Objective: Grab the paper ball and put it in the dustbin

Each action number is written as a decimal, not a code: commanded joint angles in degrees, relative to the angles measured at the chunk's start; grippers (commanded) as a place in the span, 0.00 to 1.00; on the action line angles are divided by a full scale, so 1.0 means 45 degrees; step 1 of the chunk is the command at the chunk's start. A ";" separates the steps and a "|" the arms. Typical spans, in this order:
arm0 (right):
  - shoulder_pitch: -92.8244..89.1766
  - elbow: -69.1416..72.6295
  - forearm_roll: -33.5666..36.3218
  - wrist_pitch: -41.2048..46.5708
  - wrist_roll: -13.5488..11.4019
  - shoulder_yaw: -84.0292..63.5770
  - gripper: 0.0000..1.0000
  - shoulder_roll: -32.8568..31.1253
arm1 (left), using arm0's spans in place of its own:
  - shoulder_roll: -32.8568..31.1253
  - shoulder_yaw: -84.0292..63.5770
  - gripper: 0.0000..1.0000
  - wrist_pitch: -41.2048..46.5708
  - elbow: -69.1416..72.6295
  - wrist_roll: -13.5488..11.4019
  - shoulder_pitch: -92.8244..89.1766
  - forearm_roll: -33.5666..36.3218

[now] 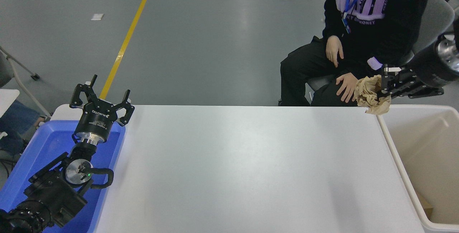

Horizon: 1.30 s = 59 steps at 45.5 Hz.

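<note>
The right claw (381, 89) comes in from the right edge of the head view, high above the far right corner of the bench (236, 168). Its fingers are clamped on the paper ball (371, 95), which hangs in the air, clear of the bench top. The ball is a crumpled wad of tan-brown paper, wrinkled and uneven, and most of it sticks out to the left of the claw and a little below it. In the picture it sits just above the far-left corner of the dustbin (391, 147), over the line where bench and bin meet; whether it is already over the bin's opening cannot be told from this angle.

The dustbin is a deep cream-white plastic bin with a rounded rim, standing against the right end of the bench. A small brown scrap lies at its bottom near the lower left.

The left claw (101, 96) is parked at the lower left, pointing away from the camera, with its fingers spread wide and nothing between them. It stands over the far end of a bright blue tray (43, 147) that lies along the left end of the bench.

Beyond the bench a person in a dark top with purple print sits on a grey chair (430, 21), one hand (346, 85) resting on the knee just left of the paper ball, the other hand (334, 49) on the lap.
</note>
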 commanded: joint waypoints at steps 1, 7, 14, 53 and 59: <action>0.1817 0.0802 0.0021 0.0219 -0.0016 -0.0521 0.00 0.0063 | 0.0000 0.0000 0.98 0.0002 -0.0001 -0.0001 0.0000 -0.0005; 0.1856 0.0802 0.0021 0.0219 -0.0016 -0.0619 0.00 0.0160 | 0.0000 0.0000 0.98 0.0002 -0.0001 -0.0001 0.0000 -0.0005; 0.1701 0.0666 -0.0057 0.0219 -0.0036 -0.0989 0.00 0.0239 | 0.0000 0.0000 0.98 0.0002 -0.0001 -0.0001 0.0000 -0.0005; -1.3121 -0.5542 0.0451 -1.0444 -0.0094 0.2463 0.00 -0.2634 | 0.0000 -0.0020 0.98 0.0002 -0.0001 -0.0020 0.0000 -0.0024; -1.5502 -0.7729 0.0470 -1.0562 -0.0075 0.4670 0.00 -0.1638 | 0.0000 -0.0020 0.98 0.0002 0.0018 -0.0020 0.0000 -0.0024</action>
